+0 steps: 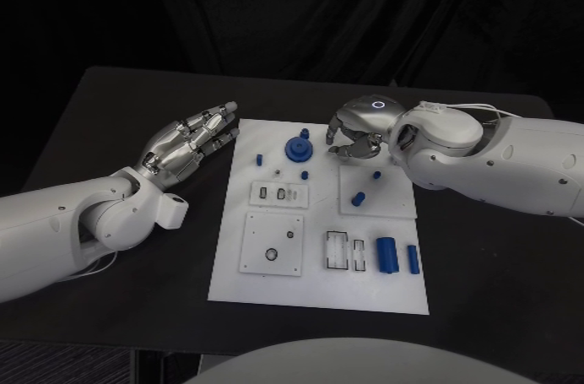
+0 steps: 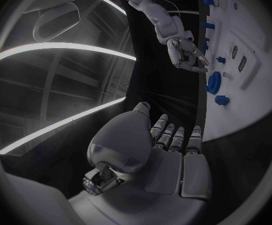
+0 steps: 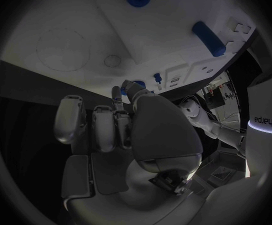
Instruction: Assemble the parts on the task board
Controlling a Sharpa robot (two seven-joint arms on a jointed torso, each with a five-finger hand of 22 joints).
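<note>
Task looks early. On the flat white plastic task board [image 1: 319,295], mid-frame on the matte black tabletop [image 1: 110,114], two glossy blue cylinders [image 1: 387,255] lie loose lower right; a round blue knob [image 1: 300,150] and small blue pegs [image 1: 358,199] stand upper centre. Left silver hand [image 1: 189,143], upper left, fingers spread, empty. Right silver hand [image 1: 353,139] curls above the board; grasp possibly empty, cannot tell.

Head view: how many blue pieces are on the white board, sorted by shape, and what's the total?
Round blue disc with its knob: 1
Small blue pegs: 5
Long blue cylinders: 2
Total: 8
</note>
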